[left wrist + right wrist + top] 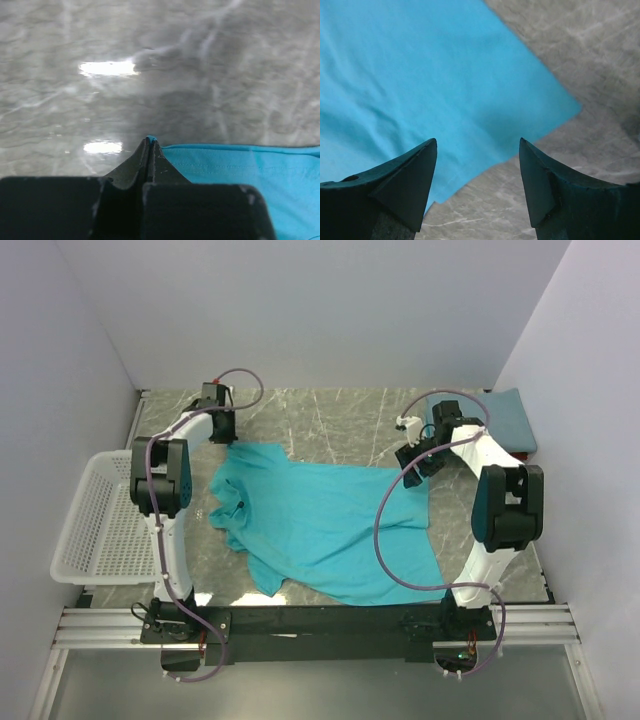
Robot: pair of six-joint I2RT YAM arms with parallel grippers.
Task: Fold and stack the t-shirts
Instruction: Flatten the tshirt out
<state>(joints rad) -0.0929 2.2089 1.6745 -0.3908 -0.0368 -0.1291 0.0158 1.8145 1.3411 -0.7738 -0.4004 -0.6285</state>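
A bright teal t-shirt (pixel 320 525) lies spread out on the marble table, its small collar (pixel 228 508) to the left. My left gripper (pixel 228 438) is at the shirt's far left corner. In the left wrist view the left gripper (pixel 150 141) is shut on the teal hem (pixel 240 165), a sliver of cloth showing at the tips. My right gripper (pixel 408 464) hovers over the shirt's far right corner. In the right wrist view the right gripper (pixel 477 145) is open, with the teal edge (pixel 420 75) and bare table below it. A folded slate-blue t-shirt (pixel 505 420) lies at the far right.
A white mesh basket (pixel 95 525) hangs off the table's left side. Grey walls close in the back and both sides. The marble tabletop (pixel 330 420) shows behind the shirt. Both arm bases sit on the rail (pixel 320 625) at the near edge.
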